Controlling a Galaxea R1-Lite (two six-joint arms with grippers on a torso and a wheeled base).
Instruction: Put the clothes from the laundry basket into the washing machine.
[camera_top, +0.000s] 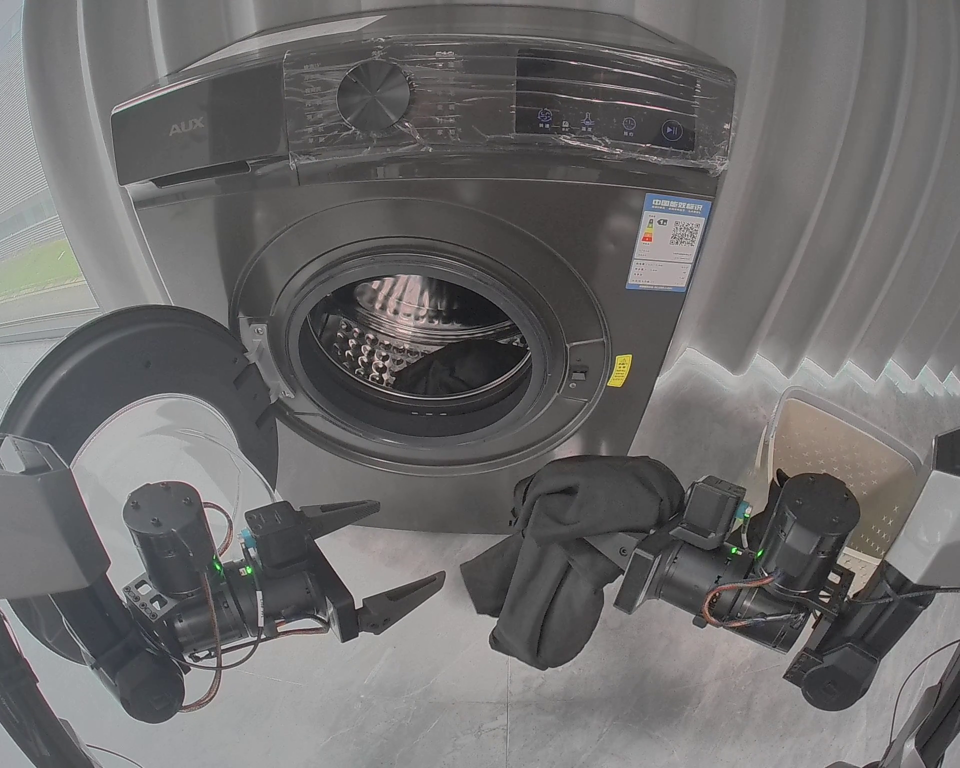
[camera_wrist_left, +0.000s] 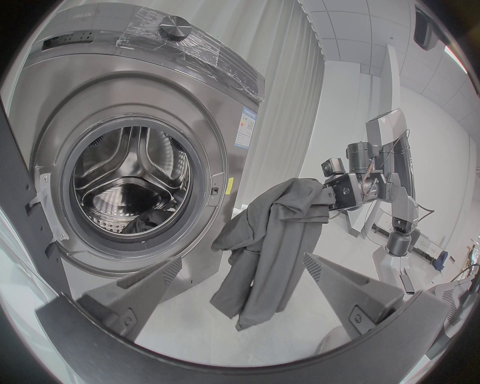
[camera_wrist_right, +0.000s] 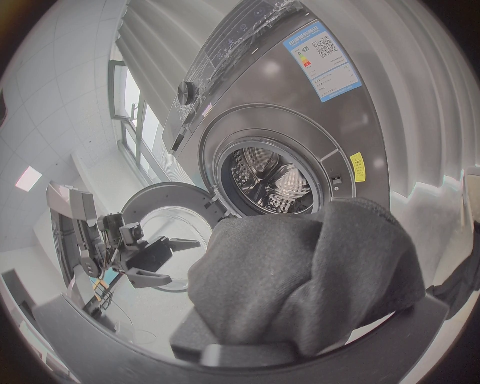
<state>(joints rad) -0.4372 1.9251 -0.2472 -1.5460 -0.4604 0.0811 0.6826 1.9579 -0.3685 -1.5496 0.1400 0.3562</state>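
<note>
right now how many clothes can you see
3: one dark garment hangs from the right gripper before the washing machine, another garment lies in its drum, a third is in the laundry basket. More may hide there.

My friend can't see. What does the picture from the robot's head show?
The right end effector holds a dark garment in front of the open washing machine, where another dark cloth lies inside. The left end effector is open and empty.
</note>
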